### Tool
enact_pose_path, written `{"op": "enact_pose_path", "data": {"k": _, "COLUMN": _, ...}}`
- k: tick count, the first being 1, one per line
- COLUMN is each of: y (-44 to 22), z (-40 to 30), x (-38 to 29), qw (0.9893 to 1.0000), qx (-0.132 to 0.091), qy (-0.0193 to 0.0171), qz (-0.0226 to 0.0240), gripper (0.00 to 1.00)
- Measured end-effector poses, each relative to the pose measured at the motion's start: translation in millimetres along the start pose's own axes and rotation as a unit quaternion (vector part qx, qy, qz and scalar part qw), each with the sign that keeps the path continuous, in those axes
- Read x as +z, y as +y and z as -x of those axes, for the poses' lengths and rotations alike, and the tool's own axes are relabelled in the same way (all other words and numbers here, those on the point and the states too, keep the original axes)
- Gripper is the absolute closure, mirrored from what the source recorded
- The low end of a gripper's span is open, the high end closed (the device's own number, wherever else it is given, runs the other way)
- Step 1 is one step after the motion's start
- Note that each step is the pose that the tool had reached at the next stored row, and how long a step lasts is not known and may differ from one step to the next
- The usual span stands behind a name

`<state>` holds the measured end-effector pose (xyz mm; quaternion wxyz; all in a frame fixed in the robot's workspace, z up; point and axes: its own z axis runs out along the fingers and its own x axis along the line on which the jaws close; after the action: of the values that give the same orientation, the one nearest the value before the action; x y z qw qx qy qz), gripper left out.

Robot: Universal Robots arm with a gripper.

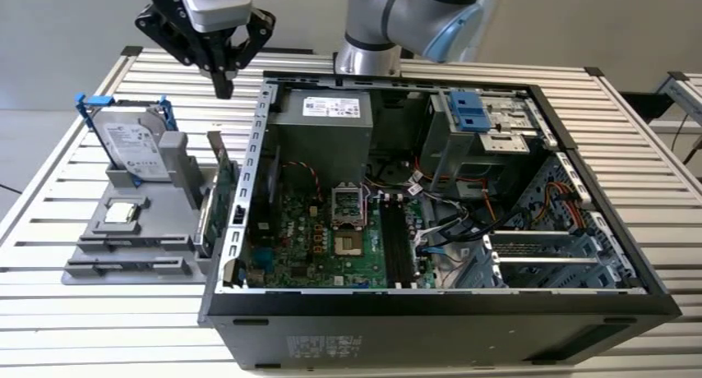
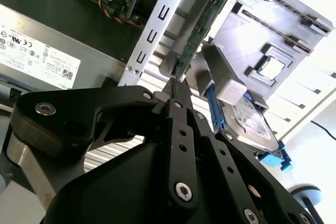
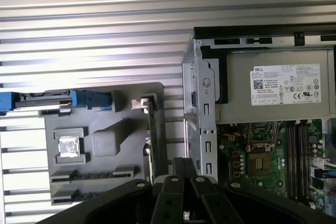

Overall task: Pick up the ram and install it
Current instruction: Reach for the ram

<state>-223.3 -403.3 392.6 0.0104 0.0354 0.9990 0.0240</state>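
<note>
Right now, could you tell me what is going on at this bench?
The arm's gripper, shut and holding nothing, hangs over the gray holder beside the open computer case. Below it stands what looks like an expansion card, a thin green board on edge in the holder. The motherboard's memory slots look empty, so nothing is installed yet.

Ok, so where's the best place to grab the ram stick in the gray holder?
Probably its upper long edge, coming straight down from above. The ram stands on edge in the gray holder, thin and flat, so one finger of the pincer goes on each face. The larger green card stands past one end of it, leaving room from the sides.
</note>
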Motion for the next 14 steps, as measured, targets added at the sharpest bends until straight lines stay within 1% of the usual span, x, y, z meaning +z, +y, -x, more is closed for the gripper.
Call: {"op": "enact_pose_path", "data": {"k": 14, "y": -3.4, "z": -18.3, "x": -0.5, "qw": 1.0, "qx": 0.0, "qy": 0.0, "qz": 0.0, "gripper": 1.0}}
